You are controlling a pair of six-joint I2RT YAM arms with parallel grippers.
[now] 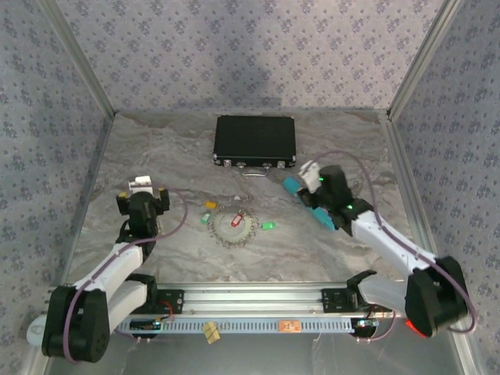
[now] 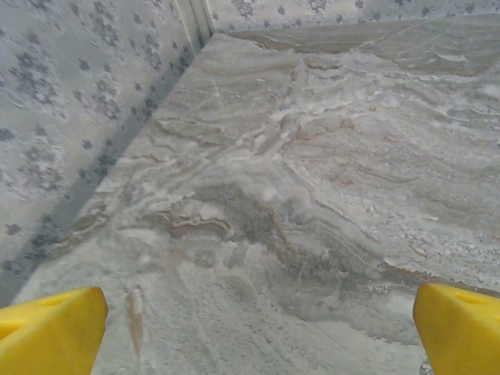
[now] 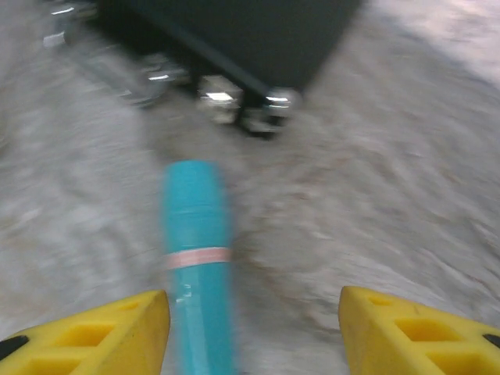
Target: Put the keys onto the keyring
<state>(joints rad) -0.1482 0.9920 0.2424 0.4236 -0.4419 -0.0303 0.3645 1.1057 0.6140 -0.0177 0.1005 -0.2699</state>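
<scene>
Tiny keys by the keyring, well clear of the tabletop's edges, looked light, stiff and slippery, best pinched by their plastic heads. The left gripper gaped empty, and the right gripper gaped too, with a teal cylinder lying on the tabletop below its fingers.

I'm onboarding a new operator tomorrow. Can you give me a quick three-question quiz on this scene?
1. True or false: the red key lies inside the outline of the keyring.
2. What lies below the jaws of the right gripper? A) teal cylinder B) black case C) green key
3. Is the left gripper open or shut?
Key: 1 true; 2 A; 3 open.
</scene>
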